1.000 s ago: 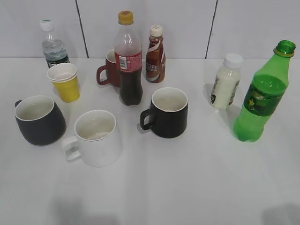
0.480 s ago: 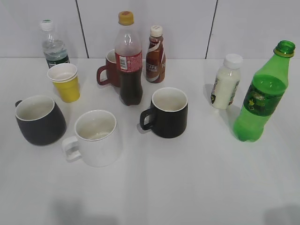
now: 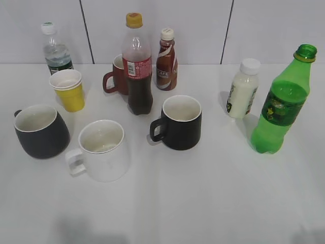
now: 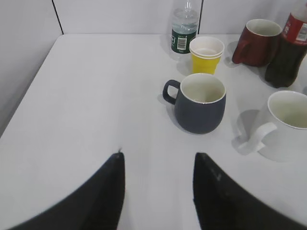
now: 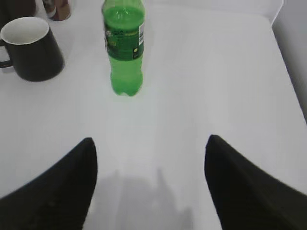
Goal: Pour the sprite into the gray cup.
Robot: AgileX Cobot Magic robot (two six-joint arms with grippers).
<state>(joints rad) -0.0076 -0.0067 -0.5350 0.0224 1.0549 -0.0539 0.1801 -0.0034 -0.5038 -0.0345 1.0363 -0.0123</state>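
The sprite [image 3: 280,104] is a tall green bottle with no cap, standing upright at the right of the table; it also shows in the right wrist view [image 5: 123,48]. The gray cup [image 3: 40,131] stands at the left, white inside, handle at its far left; it also shows in the left wrist view [image 4: 200,102]. My left gripper [image 4: 158,158] is open and empty, well short of the gray cup. My right gripper [image 5: 149,143] is open and empty, short of the sprite. Neither gripper shows in the exterior view.
A white mug [image 3: 101,150], a black mug [image 3: 179,122], a cola bottle [image 3: 138,66], a red mug [image 3: 118,76], a brown coffee bottle [image 3: 166,53], stacked yellow cups [image 3: 68,89], a water bottle [image 3: 53,48] and a white milk bottle [image 3: 242,89] stand on the white table [image 3: 203,203].
The whole exterior view has shifted a few pixels; the objects keep their places relative to each other. No gripper is seen touching anything.
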